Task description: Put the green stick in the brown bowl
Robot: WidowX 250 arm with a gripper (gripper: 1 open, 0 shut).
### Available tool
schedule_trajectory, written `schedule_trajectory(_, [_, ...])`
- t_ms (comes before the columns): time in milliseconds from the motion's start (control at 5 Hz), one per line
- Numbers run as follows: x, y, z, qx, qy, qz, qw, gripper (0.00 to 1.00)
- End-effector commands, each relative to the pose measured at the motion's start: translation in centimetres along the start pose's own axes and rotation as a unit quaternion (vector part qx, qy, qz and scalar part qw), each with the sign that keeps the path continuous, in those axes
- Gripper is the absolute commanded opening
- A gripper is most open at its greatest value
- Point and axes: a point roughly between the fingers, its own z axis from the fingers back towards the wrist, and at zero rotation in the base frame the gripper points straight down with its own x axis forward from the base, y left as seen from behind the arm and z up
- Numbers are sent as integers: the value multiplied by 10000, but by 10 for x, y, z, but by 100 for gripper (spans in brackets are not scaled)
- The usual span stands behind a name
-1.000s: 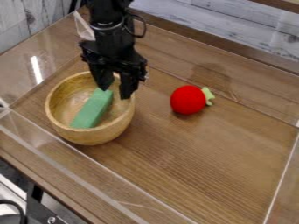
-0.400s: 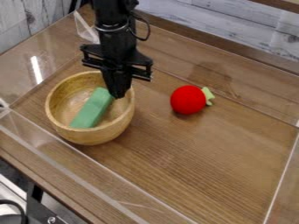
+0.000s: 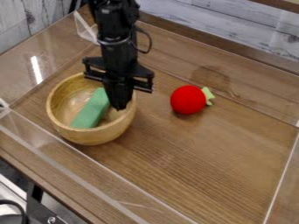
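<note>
Wood-grained tabletop bears a round wooden bowl.

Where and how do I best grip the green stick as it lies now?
Probably best around the middle of the green stick, coming from above with the fingers across its two long sides. It lies lengthwise inside the bowl, whose raised wall surrounds it and would likely hamper a side approach; its long sides look straight and parallel.

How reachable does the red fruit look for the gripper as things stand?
Probably yes: the shut gripper hangs by the bowl, nothing stands between it and the fruit, though it must open first.
</note>
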Motion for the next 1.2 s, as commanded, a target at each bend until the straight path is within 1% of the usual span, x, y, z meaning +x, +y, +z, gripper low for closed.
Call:
schedule_trajectory(0, [2, 3, -7, -64, -108, 178, 9998, 0])
schedule_trajectory(200, [6, 10, -2, -196, -83, -24, 9998, 100])
schedule_trajectory(400, [12, 16, 3, -309, -92, -163, 9993, 0])
schedule_trajectory(600, [16, 16, 4, -339, -114, 238, 9991, 0])
schedule_trajectory(1000, [23, 13, 4, -347, -82, 867, 9956, 0])
